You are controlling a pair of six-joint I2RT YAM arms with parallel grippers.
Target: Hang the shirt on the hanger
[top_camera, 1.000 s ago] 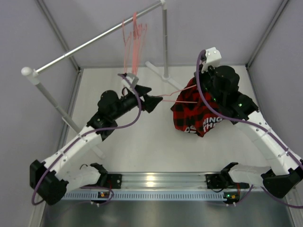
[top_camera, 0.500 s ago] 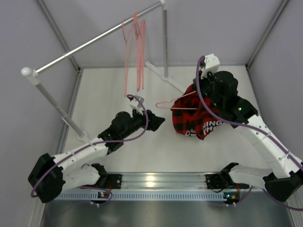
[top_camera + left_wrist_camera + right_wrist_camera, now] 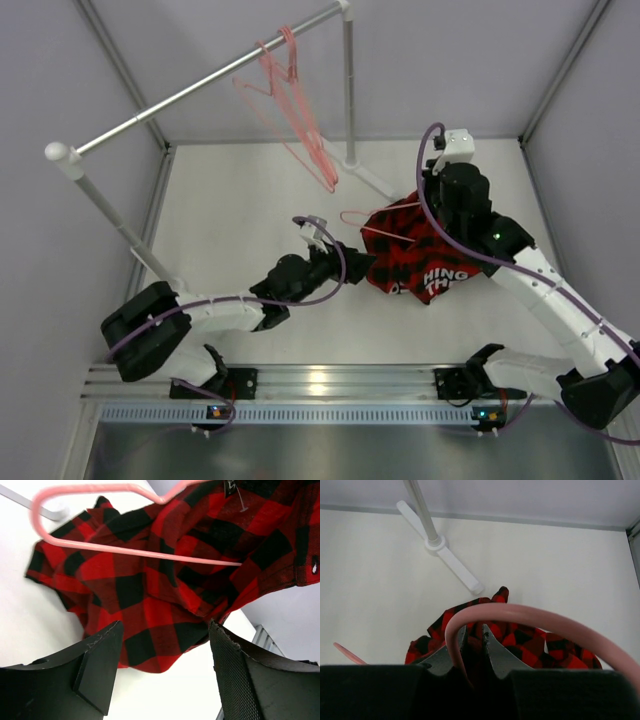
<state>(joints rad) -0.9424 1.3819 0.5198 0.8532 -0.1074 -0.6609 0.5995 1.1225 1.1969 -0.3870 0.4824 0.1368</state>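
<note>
The left gripper (image 3: 352, 263) has swung away from the far rail and come down across the table (image 3: 250, 200) to the left edge of the shirt (image 3: 420, 258). The left wrist view shows its jaws wide open with nothing held, and the plaid cloth lies just ahead of them and partly between them. The shirt has slid a little nearer and now hangs crumpled from the right gripper above the table, right of centre, with its white lettering facing up.

The hanger (image 3: 140, 555) lies across the shirt with one rounded corner sticking out to the left. One end of its bar disappears under the cloth, so it looks only partly threaded. My reading is that the left gripper is now placed to pinch the fabric and pull it over the wire.

The left arm (image 3: 220, 310) is stretched low and almost flat, reaching right. The right arm (image 3: 550, 300) bends up and over the shirt from the right side. The right gripper (image 3: 472, 637) is closed tight on the pink wire.

Farther back, the spare hangers (image 3: 300, 110) on the rail (image 3: 200, 88) have tilted to the right, which suggests they are swinging.
</note>
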